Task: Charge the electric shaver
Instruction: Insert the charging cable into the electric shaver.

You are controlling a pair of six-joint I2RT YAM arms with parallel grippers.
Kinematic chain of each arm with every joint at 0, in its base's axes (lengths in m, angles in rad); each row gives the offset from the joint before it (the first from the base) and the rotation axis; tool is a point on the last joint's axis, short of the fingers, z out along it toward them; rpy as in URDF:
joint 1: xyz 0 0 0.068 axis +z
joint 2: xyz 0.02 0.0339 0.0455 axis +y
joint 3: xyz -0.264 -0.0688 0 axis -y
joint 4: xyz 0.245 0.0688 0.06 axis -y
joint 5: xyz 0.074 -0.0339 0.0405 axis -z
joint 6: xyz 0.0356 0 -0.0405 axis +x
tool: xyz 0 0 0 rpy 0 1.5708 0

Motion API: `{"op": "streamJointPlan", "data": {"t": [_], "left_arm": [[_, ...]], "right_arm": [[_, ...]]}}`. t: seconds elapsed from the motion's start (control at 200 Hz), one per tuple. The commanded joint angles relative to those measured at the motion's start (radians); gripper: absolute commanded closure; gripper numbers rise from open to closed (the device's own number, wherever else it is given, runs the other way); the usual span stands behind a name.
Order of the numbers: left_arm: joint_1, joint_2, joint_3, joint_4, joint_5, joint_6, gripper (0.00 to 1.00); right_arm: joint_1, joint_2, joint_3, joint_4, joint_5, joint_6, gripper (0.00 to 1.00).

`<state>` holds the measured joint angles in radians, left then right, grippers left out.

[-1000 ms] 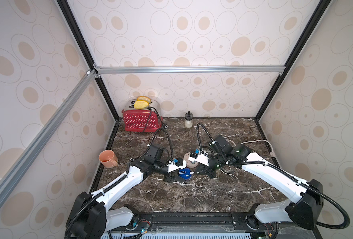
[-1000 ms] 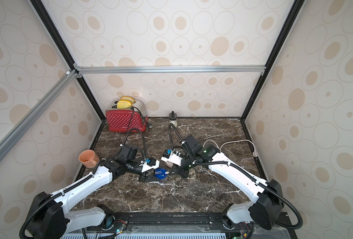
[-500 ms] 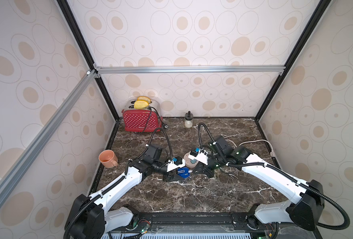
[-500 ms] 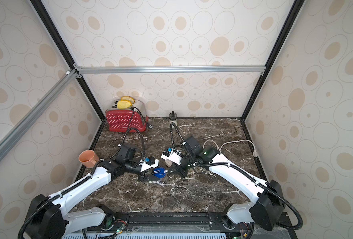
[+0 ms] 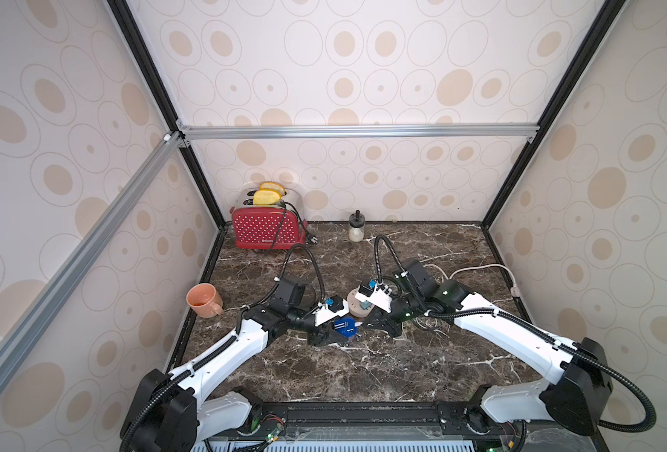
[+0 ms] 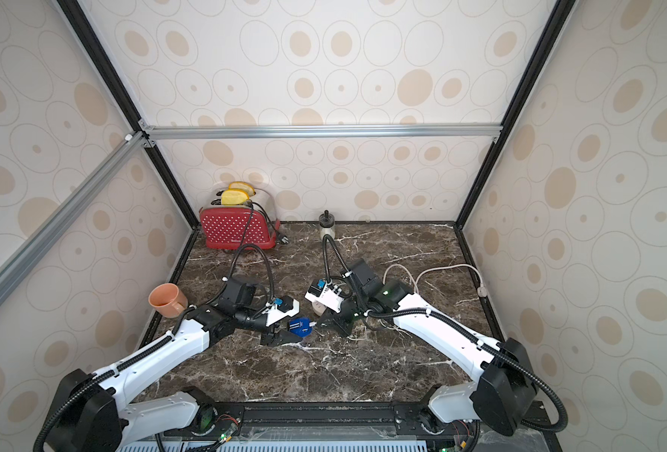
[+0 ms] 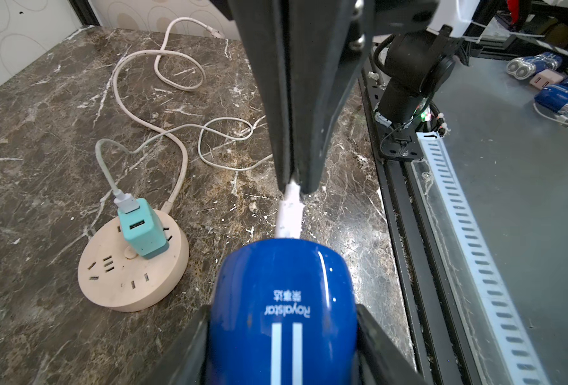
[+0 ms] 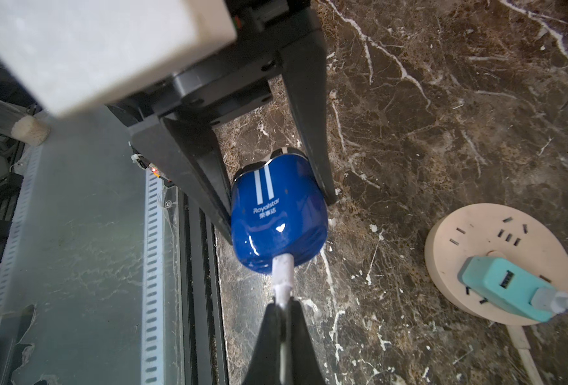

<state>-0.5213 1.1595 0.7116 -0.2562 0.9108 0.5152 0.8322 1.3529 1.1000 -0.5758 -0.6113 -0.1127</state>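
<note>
- left gripper [image 8: 276, 213] clamps shaver [image 7: 282, 300], low near strip [image 7: 109, 286];
- right gripper [image 7: 296, 186] pinched shut on plug [image 7: 289, 216]; plug meets shaver's end;
- hardly any shift over last second; plug likely seated, release next

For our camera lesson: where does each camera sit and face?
Top views: high in front, looking down; left arm, right arm, table show.
Left wrist: rides left arm, faces electric shaver in left end effector.
Right wrist: rides right arm, faces cable plug in right end effector.
Wrist views share electric shaver, cable plug, power strip.
</note>
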Motion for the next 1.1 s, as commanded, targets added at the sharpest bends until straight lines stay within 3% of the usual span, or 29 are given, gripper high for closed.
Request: {"op": "streamJointPlan", "data": {"t": [0.0, 0.28, 0.731, 0.851, 0.946, 1.032, 1.092], "left_arm": [[-0.034, -0.057, 0.07, 0.313, 0.18, -0.033, 1.0], [-0.034, -0.077, 0.06, 0.261, 0.17, -0.006, 1.0], [-0.057, -0.044, 0.091, 0.212, 0.192, 0.04, 1.0], [-0.057, -0.043, 0.105, 0.062, 0.16, 0.15, 1.0], [-0.056, -0.042, 0.104, -0.022, 0.115, 0.198, 1.0], [-0.054, -0.031, 0.091, -0.066, 0.076, 0.218, 1.0], [-0.055, -0.022, 0.08, -0.077, 0.054, 0.224, 1.0]], "right_arm": [[0.04, 0.054, -0.031, 0.086, -0.08, -0.021, 1.0], [0.038, 0.025, -0.044, 0.057, -0.027, -0.046, 1.0], [0.041, 0.089, 0.035, 0.072, -0.1, -0.076, 1.0], [0.042, 0.076, 0.047, 0.05, -0.088, -0.082, 1.0], [0.04, 0.041, 0.026, 0.039, -0.04, -0.074, 0.86], [0.033, 0.007, 0.004, 0.02, -0.016, -0.075, 0.58], [0.032, -0.017, -0.007, -0.003, 0.003, -0.074, 0.49]]}}
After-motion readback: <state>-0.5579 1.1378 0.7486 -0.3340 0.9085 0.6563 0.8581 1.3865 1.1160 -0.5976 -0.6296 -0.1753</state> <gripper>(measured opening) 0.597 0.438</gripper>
